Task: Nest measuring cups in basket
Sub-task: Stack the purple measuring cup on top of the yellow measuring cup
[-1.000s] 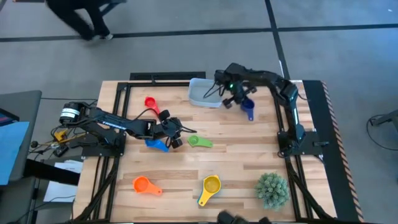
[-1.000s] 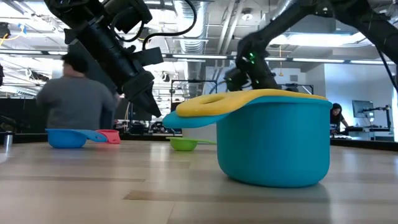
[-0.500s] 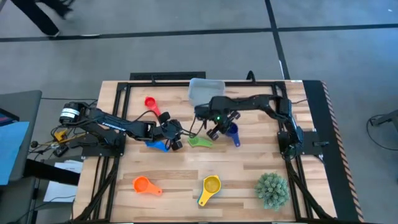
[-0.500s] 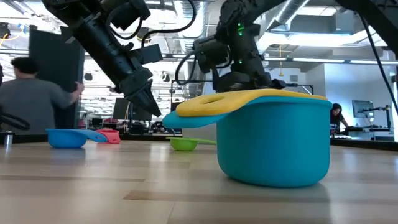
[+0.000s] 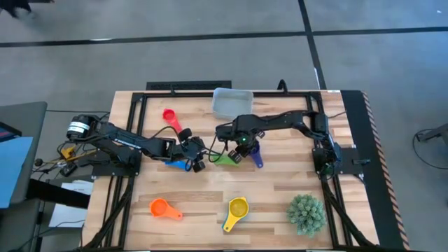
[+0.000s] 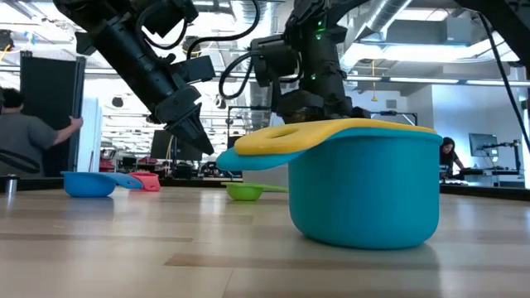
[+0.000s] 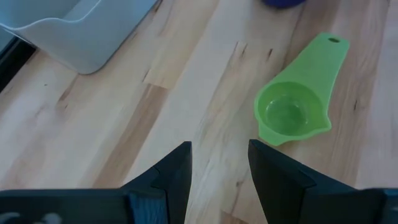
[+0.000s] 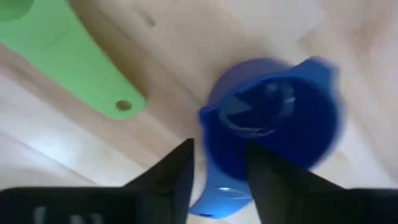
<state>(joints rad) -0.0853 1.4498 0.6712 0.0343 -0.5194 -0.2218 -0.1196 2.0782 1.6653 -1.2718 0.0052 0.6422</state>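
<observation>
**Two Pincers Meet by the Green Cup**

The right pincer [image 5: 240, 148] is low over the middle of the wooden surface [image 5: 280, 203]. It is opening over a dark blue plastic measuring cup [image 5: 256, 155]. In the right wrist view the dark blue cup [image 8: 273, 121] sits right in front of the two dark fingers [image 8: 171, 171].

A small light green plastic measuring cup [image 5: 225, 158] lies on the surface just beside the right pincer. Its flat handle [image 8: 81, 68], with a little hole at the end, shows next to the dark blue cup.

The left pincer [image 5: 196, 155] is on the other side of the green cup, very near it. Its fingers [image 7: 174, 174] are spread a little with nothing between them. In the left wrist view the green cup [image 7: 289, 115] lies flat on the wood ahead of them, with its open side up.

A light blue plastic cup [image 5: 178, 164] lies under the left arm.

The pale grey-blue plastic basket [image 5: 232, 103] sits at the far edge of the surface, well apart from both pincers. No cup shows inside it.

A red cup [image 5: 170, 117] lies near the far left. An orange cup [image 5: 163, 207] and a yellow cup [image 5: 237, 209] lie near the front edge. A big teal cup [image 6: 364, 194] with a yellow handle lying across its top fills the low view. A spiky green ball plant [image 5: 306, 213] stands at the front right corner.
</observation>
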